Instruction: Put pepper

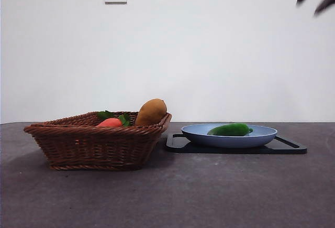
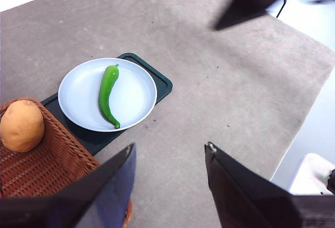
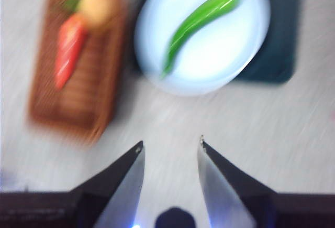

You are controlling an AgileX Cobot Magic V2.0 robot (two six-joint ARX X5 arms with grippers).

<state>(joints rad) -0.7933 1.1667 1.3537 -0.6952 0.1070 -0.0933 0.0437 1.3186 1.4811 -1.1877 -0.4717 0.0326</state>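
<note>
1. Both of our pincers stand with jaws spread and nothing between them: the right gripper (image 3: 170, 147) hangs high over the table, and the left gripper (image 2: 168, 157) is also raised, off to the side of the plate.
2. We find the pepper (image 1: 230, 129) lying lengthwise across the middle of the pale blue plate (image 1: 193, 132), which sits on a dark tray (image 1: 288, 147) just beside the wicker basket (image 1: 78, 144). The basket holds a potato (image 1: 151, 111) and a red-orange vegetable (image 1: 110, 122) with green leaves.
3. We judge the pepper is either already placed or about to be lifted out; the pictures do not settle which.
4. If we go down for it, the glossy curved skin could slide out of the jaws, most likely if we close near the thin tapered end rather than the thicker middle.
5. The plate is shallow and smooth, so a jaw tip touching its rim could tilt it or push it off the tray.
6. The right wrist view is smeared, so we cannot trust it for fine alignment, and a misjudged descent might strike the plate.
7. The basket wall stands close to the plate, and an arm swinging low could catch it.
</note>
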